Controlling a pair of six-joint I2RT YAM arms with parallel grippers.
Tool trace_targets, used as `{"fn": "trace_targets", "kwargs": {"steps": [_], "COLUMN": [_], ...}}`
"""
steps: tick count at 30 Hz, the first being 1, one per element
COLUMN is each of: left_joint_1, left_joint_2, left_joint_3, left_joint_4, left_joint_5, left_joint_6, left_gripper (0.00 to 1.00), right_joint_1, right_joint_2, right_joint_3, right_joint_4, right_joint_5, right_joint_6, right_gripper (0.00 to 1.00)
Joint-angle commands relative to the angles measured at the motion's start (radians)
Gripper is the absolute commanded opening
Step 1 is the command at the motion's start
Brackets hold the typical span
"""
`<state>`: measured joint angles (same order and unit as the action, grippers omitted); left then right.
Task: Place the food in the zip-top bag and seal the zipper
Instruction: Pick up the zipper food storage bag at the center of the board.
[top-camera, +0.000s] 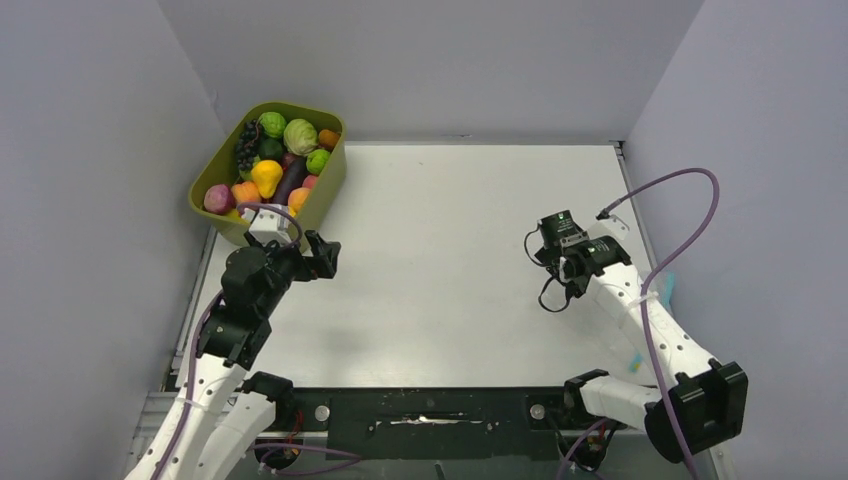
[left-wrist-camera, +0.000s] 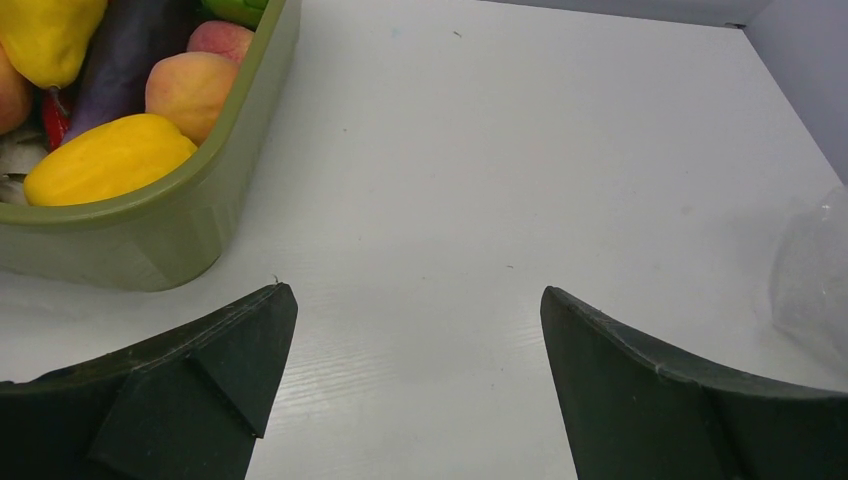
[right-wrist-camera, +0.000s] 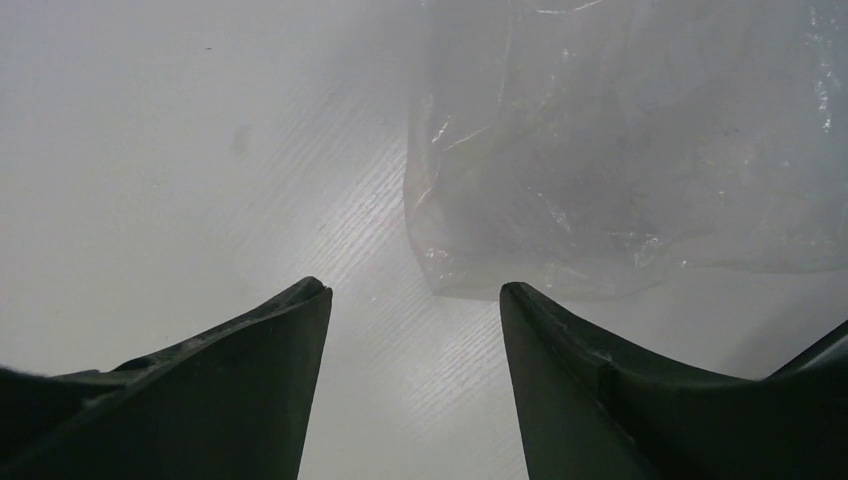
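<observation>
The food lies heaped in an olive-green tub (top-camera: 330, 180) at the far left: a green cabbage (top-camera: 300, 135), a yellow pear (top-camera: 266, 177), a purple eggplant (left-wrist-camera: 120, 60) and a peach (left-wrist-camera: 190, 90). My left gripper (left-wrist-camera: 418, 290) hovers open over bare table just right of the tub's near corner. The zip-top bag (right-wrist-camera: 620, 150) lies flat and clear on the table, and its near corner sits just beyond the right gripper's (right-wrist-camera: 415, 290) open, empty fingers. The bag also shows faintly at the right edge of the left wrist view (left-wrist-camera: 815, 280). A teal sliver of the zipper (top-camera: 668, 285) peeks out beside the right forearm.
Grey walls close in the white table (top-camera: 450, 200) on the left, back and right. The tub stands tilted against the left wall. A purple cable (top-camera: 690, 200) loops above the right arm. Both arm bases sit on the black rail (top-camera: 430, 415) at the near edge.
</observation>
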<state>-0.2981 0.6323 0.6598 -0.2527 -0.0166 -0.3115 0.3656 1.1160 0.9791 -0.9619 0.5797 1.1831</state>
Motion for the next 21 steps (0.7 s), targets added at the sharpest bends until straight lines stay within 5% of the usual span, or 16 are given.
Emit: {"fn": "trace_targets", "kwargs": {"steps": [1,17,21], "left_joint_1": [0.005,0.000,-0.002], "left_joint_2": [-0.022,-0.062,-0.063], "left_joint_3": [0.001,-0.017,-0.024], "left_joint_4": [0.064,0.060,0.060], "left_joint_5": [0.031,0.001,-0.007], "left_joint_6": [0.025,0.043,0.048], "left_gripper": [0.95,0.93,0.93], "right_joint_1": [-0.057,-0.265,-0.271], "right_joint_2": [0.059,0.266,0.291], "right_joint_3": [-0.003,-0.039,-0.049], "right_joint_4": [0.013,0.174,0.246], "right_joint_5": [0.032,0.022,0.014], "right_joint_6": [0.050,0.076,0.006], "right_gripper": [0.62,0.58,0.39]}}
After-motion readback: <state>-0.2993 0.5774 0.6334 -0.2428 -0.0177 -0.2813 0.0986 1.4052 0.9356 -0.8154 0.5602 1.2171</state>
